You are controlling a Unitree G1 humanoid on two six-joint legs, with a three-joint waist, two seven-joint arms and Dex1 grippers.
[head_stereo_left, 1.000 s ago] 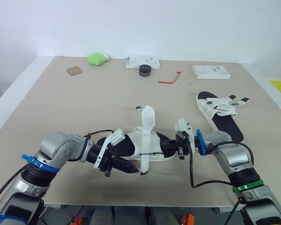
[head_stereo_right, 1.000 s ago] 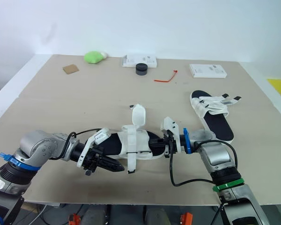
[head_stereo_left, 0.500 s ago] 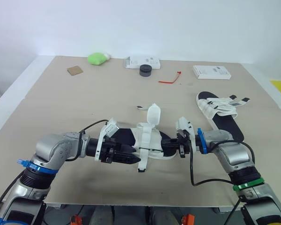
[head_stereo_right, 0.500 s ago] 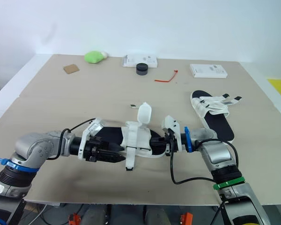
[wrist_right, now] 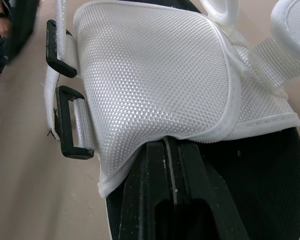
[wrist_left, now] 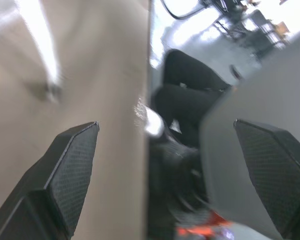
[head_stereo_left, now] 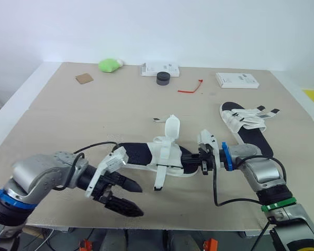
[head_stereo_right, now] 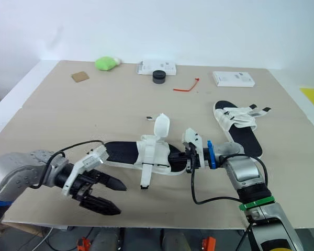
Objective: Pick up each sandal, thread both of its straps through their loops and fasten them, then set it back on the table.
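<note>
A black-soled sandal (head_stereo_left: 141,155) with white mesh straps lies on the table in front of me; one strap flap (head_stereo_left: 170,127) stands upright and another hangs over its near side. My right gripper (head_stereo_left: 202,159) is shut at the sandal's right end, its fingers (wrist_right: 165,200) tucked under the mesh upper (wrist_right: 155,75), beside two black loops (wrist_right: 70,122). My left gripper (head_stereo_left: 140,201) hangs open and empty near the table's front edge, apart from the sandal. A second sandal (head_stereo_left: 247,128) lies at the right with its straps over its foot.
Along the far side lie a green object (head_stereo_left: 109,65), a white box (head_stereo_left: 159,68), a black round piece (head_stereo_left: 162,78), a red tie (head_stereo_left: 190,88), another white box (head_stereo_left: 236,80) and a brown square (head_stereo_left: 83,79). The table's front edge (wrist_left: 147,100) runs close under my left gripper.
My left gripper moved away from the strap end at the sandal's near side, opened wide and pulled back toward the table's front edge. The sandal has settled flatter on the table. The right gripper kept its place.
</note>
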